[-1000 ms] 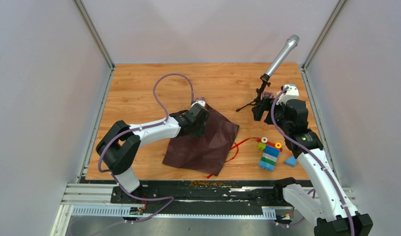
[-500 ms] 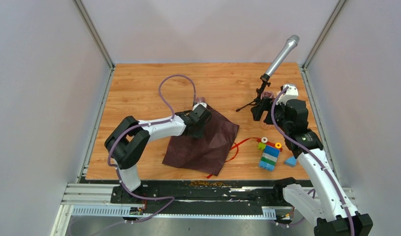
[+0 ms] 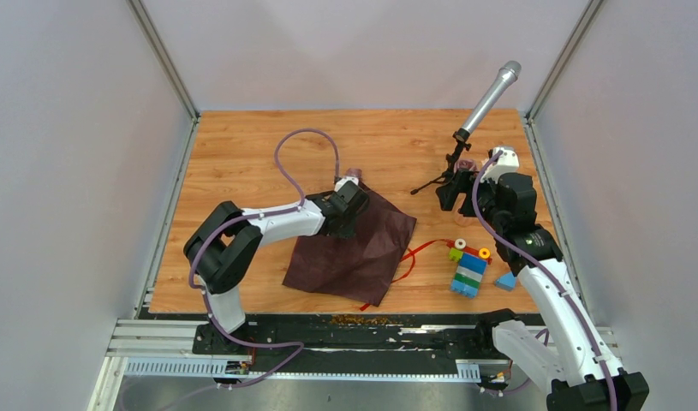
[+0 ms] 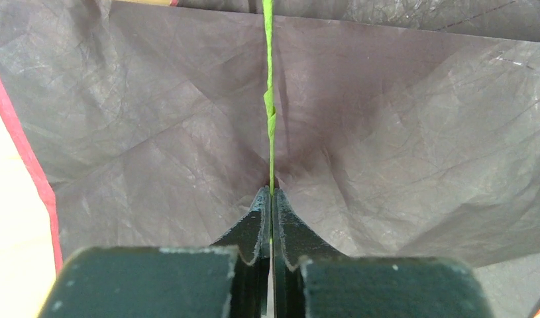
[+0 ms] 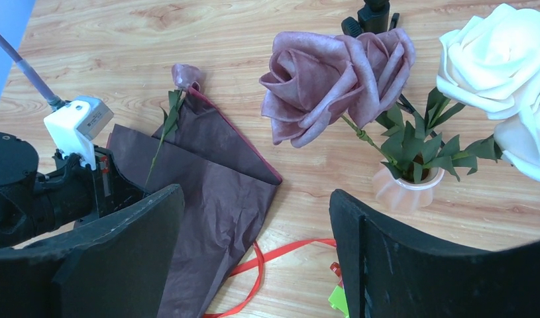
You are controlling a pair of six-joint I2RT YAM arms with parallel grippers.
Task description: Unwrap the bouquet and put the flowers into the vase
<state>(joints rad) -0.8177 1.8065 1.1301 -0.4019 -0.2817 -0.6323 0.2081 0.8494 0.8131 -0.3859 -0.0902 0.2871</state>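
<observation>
- Left gripper: we find the jaws pressed together on the thin green stem of one flower, gripped low on its length.
- That stem lies on the opened wrapping paper. It runs straight out from the jaw tips, in line with the gripper, toward the far edge of the table.
- Its mauve flower head rests just past the paper's far corner, on the bare wood.
- Right gripper: jaws spread wide and holding nothing, hanging above the table on the right.
- Vase: it stands upright at the far right, near the microphone tripod. It already holds two mauve roses and cream roses.
- Red ribbon: it lies loose on the table, between the paper and the toy-brick stack.
- Governing relation: the vase lies well to the right of the held flower. The right arm is the nearer to it, but the left arm has the stem.
- Our judgement: the unwrapping is done and this looks to be the last flower on the paper. The stem must be lifted, carried right and turned upright, with the head above, before it enters the mouth.
</observation>
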